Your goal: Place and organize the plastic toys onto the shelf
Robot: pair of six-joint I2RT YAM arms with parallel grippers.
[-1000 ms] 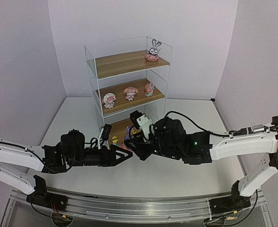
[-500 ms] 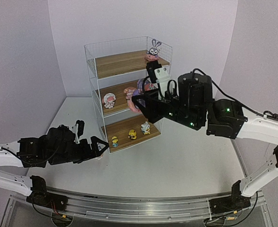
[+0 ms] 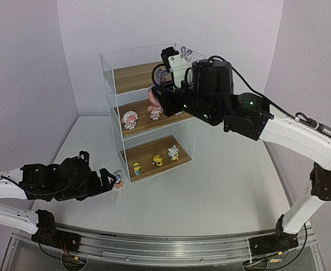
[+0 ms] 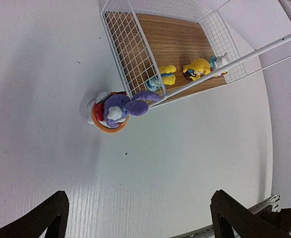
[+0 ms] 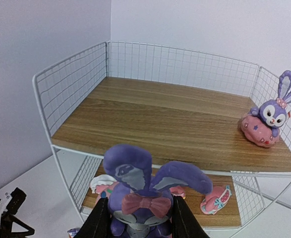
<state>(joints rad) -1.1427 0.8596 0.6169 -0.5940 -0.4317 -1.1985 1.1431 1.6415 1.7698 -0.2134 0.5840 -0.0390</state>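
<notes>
Up from the bottom board, the right gripper [image 5: 139, 222] now sits upper centre in the top view, level with the top wooden board of the tall white wire shelf [image 3: 132, 78], pinching a purple long-eared bunny figurine with a pink bow [image 5: 140, 191]. Meanwhile the left gripper [image 4: 140, 218] has drawn back to the lower left, fingers spread wide around nothing; a second purple bunny on an orange-pink base [image 4: 115, 110] stands on the white table [image 4: 46, 74] just beside the shelf's near corner

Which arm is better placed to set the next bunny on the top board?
Right: the right end effector grips a purple bunny just before the top board. The left end effector is open, down by another bunny on the table.
</notes>
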